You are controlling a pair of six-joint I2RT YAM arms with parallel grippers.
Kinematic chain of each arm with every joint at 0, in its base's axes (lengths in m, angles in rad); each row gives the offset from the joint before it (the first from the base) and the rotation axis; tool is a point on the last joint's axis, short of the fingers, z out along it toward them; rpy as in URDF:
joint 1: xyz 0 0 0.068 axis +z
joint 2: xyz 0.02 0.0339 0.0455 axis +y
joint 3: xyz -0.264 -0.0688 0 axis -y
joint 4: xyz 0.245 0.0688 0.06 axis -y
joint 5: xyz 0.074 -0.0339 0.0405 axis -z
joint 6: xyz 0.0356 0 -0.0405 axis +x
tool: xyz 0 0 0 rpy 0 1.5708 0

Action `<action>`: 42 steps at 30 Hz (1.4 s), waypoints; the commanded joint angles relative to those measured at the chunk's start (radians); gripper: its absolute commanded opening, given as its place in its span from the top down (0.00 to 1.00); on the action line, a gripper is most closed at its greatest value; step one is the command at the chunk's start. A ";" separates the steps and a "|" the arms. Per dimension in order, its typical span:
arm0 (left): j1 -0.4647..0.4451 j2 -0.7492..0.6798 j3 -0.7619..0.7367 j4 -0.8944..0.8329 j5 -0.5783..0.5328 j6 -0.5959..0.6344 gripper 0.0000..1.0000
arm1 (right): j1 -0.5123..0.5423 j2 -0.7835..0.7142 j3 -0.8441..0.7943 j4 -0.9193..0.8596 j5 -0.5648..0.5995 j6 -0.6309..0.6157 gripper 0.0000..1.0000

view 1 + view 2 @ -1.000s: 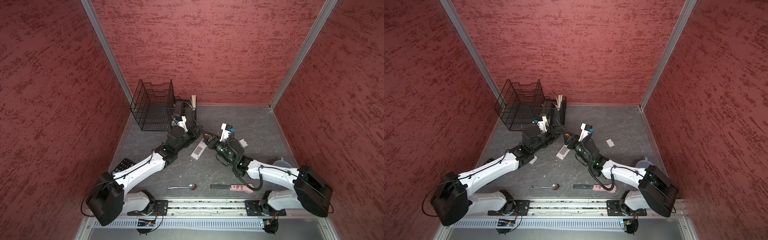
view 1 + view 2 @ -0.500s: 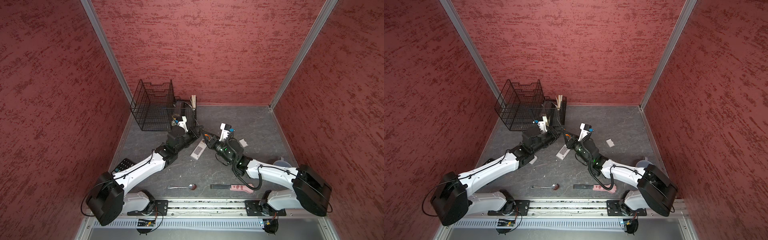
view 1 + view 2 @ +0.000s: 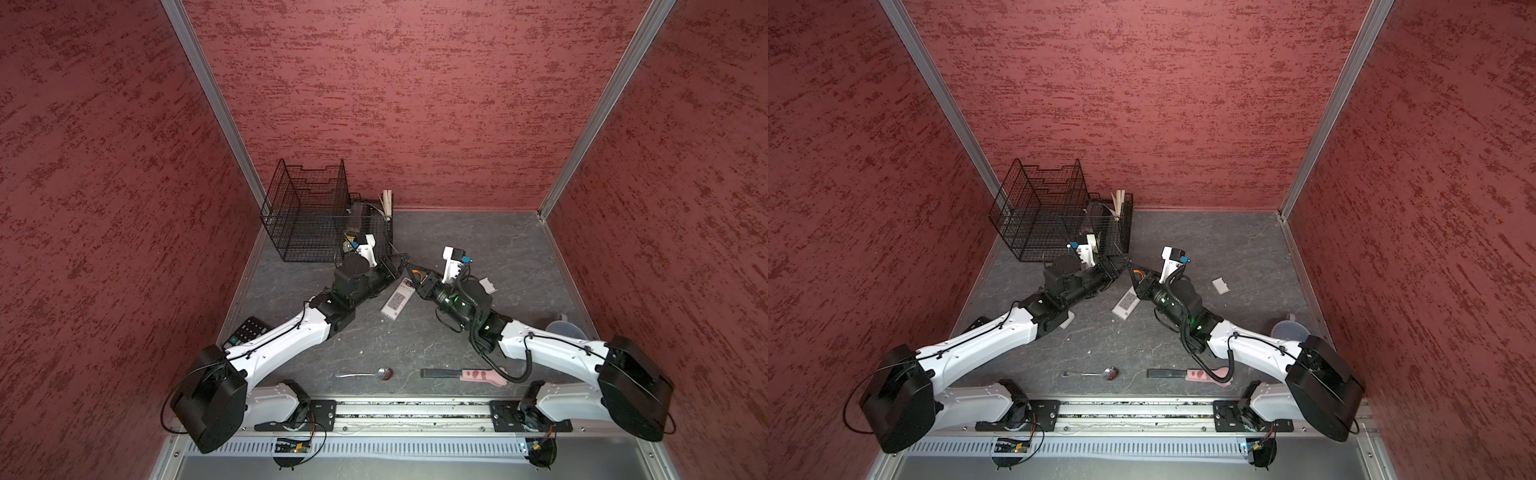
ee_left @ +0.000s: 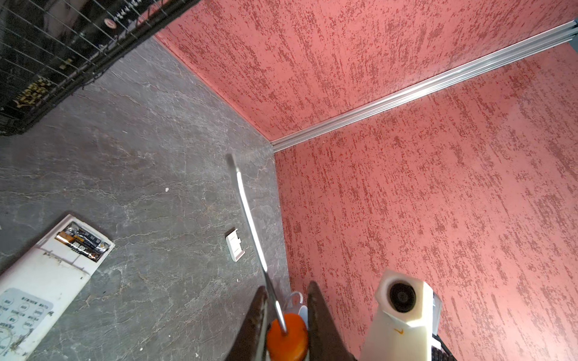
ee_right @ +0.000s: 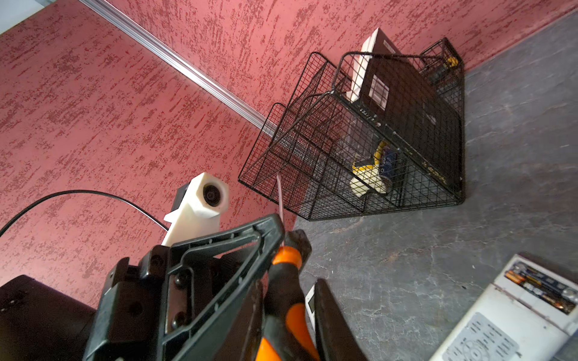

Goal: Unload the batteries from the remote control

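**Both hands closed on the screwdriver, batteries in the open remote beside them**

The batteries (image 4: 83, 240) lie side by side in the open compartment at one end of the white remote (image 4: 47, 281), which rests back side up on the table (image 4: 140, 140). The left hand (image 4: 287, 290) is narrow and pinches the orange collar of the screwdriver (image 4: 286, 333). The right hand (image 5: 289, 281) is narrow around its black-and-orange handle. The two hands meet just beyond the compartment end of the remote and do not touch the batteries. A small white cover (image 4: 234, 245) lies on the table near the remote, on the right hand's side.
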 commanded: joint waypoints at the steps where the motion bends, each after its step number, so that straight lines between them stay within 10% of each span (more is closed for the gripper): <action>1: 0.027 -0.035 -0.030 0.043 -0.016 0.038 0.77 | -0.024 -0.078 -0.015 -0.078 -0.002 -0.027 1.00; 21: 0.121 -0.191 -0.103 -0.062 0.054 0.096 0.62 | -0.119 -0.288 -0.025 -0.385 -0.176 -0.111 1.00; 42: 0.010 -0.025 -0.049 -0.354 0.057 0.494 0.52 | -0.268 -0.420 -0.027 -0.705 -0.310 0.242 1.00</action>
